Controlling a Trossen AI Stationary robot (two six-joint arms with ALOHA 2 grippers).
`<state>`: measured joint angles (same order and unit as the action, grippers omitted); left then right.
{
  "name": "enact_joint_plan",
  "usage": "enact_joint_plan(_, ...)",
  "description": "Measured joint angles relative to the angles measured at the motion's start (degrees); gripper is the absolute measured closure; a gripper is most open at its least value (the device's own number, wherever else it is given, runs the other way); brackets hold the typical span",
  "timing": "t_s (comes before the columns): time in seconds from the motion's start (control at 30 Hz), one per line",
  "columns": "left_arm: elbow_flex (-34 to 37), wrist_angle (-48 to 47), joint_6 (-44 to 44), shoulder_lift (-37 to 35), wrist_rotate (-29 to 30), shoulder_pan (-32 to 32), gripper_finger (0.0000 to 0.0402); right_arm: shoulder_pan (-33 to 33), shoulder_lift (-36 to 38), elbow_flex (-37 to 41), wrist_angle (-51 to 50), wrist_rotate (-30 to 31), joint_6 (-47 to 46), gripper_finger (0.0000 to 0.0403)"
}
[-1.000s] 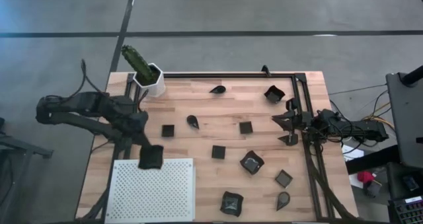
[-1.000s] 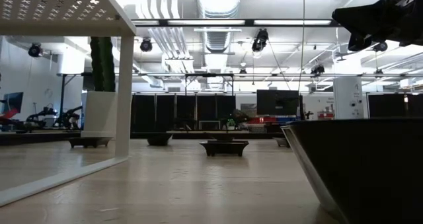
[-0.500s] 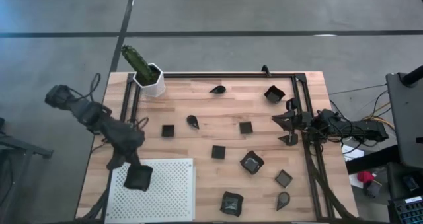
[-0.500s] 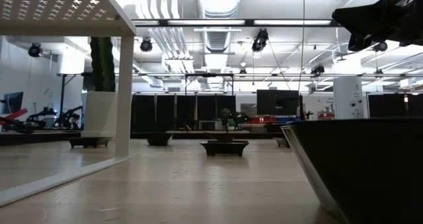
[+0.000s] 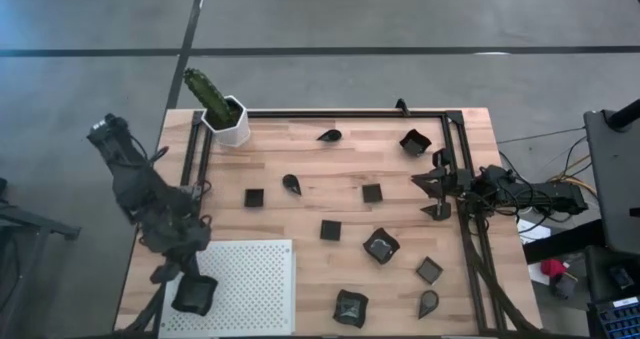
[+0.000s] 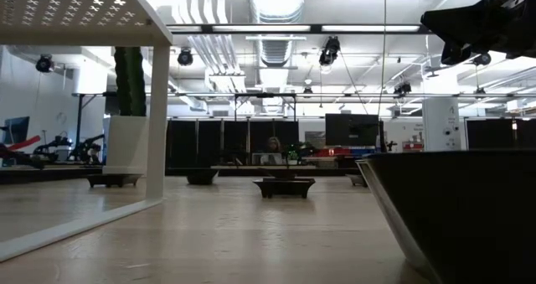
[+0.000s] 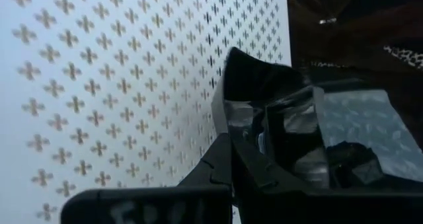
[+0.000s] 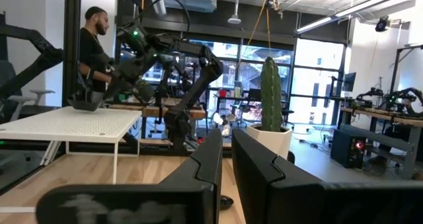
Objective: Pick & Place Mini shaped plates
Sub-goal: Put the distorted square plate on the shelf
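L gripper [image 5: 190,291] jaws pinching a mini plate [image 5: 194,295] over the white perforated board [image 5: 250,279] near-left corner, R gripper [image 5: 432,184] parked at table's right edge w/ jaws nearly pressed together, empty.

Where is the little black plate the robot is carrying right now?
In the high view, the plate is held in the left end effector over the near-left corner of the white perforated board, on the table's left side.

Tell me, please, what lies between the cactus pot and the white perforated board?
In the high view, bare wood, a small black square piece, the black frame rail and the left arm lie between the cactus pot and the white perforated board.
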<state>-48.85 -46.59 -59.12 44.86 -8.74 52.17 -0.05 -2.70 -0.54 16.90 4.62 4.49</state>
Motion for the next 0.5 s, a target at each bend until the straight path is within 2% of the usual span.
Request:
enact_joint_plan(0.2, 0.4, -0.1, -0.7, 0.0, 2.9, 3.6, 0.0401, 0.0, 0.0, 0.0, 0.0, 0.0, 0.1, 0.0369)
enact_joint_plan(0.5, 0.5, -3.2, 0.8, 0.0, 2.9, 3.7, 0.0402, 0.0, 0.0, 0.0, 0.0, 0.0, 0.2, 0.0369)
